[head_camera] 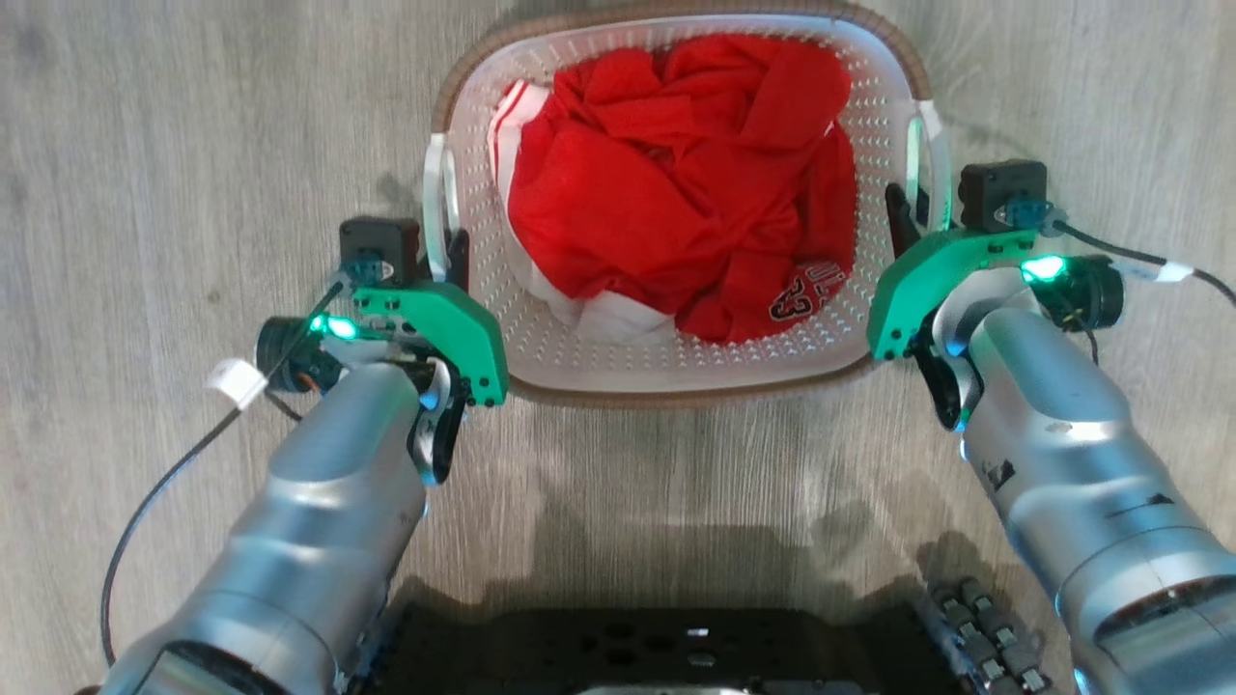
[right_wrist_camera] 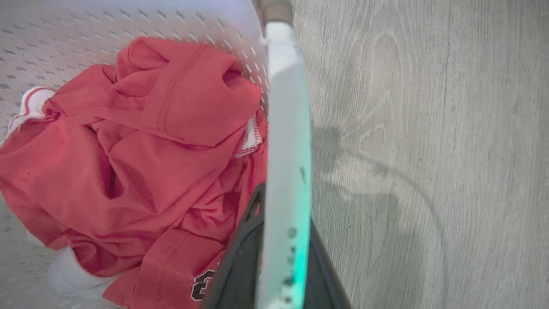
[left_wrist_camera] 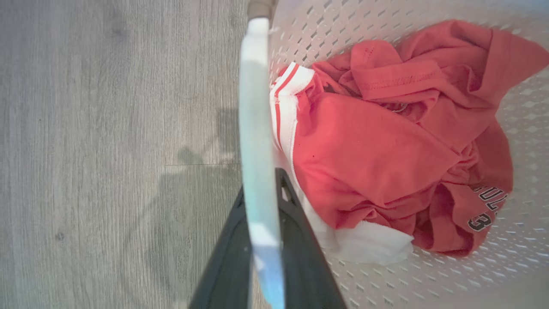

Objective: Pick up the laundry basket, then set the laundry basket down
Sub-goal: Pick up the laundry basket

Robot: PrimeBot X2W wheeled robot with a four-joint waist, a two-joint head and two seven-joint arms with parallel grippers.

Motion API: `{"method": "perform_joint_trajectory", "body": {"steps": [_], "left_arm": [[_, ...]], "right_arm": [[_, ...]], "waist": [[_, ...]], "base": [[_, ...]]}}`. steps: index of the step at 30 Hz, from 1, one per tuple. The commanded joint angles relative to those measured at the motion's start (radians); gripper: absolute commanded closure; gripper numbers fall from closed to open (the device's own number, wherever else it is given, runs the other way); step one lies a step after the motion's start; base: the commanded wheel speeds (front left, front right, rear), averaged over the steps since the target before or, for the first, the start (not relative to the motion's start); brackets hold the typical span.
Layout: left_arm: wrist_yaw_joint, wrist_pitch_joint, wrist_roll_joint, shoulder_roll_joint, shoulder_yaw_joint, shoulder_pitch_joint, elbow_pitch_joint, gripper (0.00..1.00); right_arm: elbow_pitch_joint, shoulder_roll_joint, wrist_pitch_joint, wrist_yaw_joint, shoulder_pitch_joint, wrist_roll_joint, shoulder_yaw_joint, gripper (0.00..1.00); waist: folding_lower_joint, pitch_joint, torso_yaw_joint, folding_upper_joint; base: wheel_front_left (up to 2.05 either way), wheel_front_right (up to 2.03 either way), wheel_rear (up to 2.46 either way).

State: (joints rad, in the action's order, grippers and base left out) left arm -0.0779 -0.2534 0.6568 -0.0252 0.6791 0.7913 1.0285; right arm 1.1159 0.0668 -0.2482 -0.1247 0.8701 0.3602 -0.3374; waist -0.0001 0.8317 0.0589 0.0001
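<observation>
Head view: where is the small white perforated plastic laundry basket [head_camera: 599,352] with the brown woven-look rim band [head_camera: 676,394] to be found? (first speaker)

It is seen between the two grippers, over the grey wood-look floor [head_camera: 193,116]. Whether it is resting there or raised cannot be told. A crumpled red garment [head_camera: 676,193] with white trim is carried inside it. (second speaker)

How is the left gripper [head_camera: 442,253] set? (first speaker)

It is pressed together on the white plastic side handle [head_camera: 436,188] at its own side of the laundry basket. In the left wrist view the left gripper [left_wrist_camera: 262,189] is shown with a dark finger [left_wrist_camera: 223,266] laid against each face of that handle [left_wrist_camera: 255,107]. The red garment [left_wrist_camera: 377,146] is seen just beyond the inner finger, the floor [left_wrist_camera: 107,128] beyond the outer one. (second speaker)

And the right gripper [head_camera: 917,217]? (first speaker)

The opposite handle [head_camera: 935,135] is pinched in the same manner. In the right wrist view the right gripper [right_wrist_camera: 284,197] is shown with its dark fingers [right_wrist_camera: 240,266] closed from both sides on the pale strip of the handle [right_wrist_camera: 286,107]. That strip runs straight ahead of the fingertips to the rim band [right_wrist_camera: 274,8]. The red garment [right_wrist_camera: 150,163] is seen to the inner side, the floor [right_wrist_camera: 429,128] to the outer. (second speaker)
</observation>
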Motion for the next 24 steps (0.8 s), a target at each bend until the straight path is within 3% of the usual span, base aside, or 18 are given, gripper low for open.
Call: {"method": "perform_joint_trajectory", "body": {"steps": [1, 13, 24], "left_arm": [[0.000, -0.008, 0.004, -0.025, -0.010, -0.041, -0.001, 1.00], [0.021, -0.002, 0.092, -0.025, 0.101, -0.090, 0.093, 1.00], [0.055, 0.062, 0.168, -0.025, 0.208, -0.164, 0.154, 1.00]], "right_arm": [[-0.006, -0.017, -0.014, -0.006, -0.068, 0.005, -0.020, 1.00], [0.077, -0.017, -0.001, -0.006, -0.131, 0.160, -0.137, 1.00], [0.111, -0.017, 0.087, -0.006, -0.220, 0.319, -0.267, 1.00]], "waist": [[0.0001, -0.016, -0.003, -0.0001], [0.0001, -0.174, -0.017, -0.0001], [0.0001, -0.368, -0.036, -0.0001]], "base": [[0.00, 0.00, 0.00], [0.00, 0.00, 0.00], [0.00, 0.00, 0.00]]}}
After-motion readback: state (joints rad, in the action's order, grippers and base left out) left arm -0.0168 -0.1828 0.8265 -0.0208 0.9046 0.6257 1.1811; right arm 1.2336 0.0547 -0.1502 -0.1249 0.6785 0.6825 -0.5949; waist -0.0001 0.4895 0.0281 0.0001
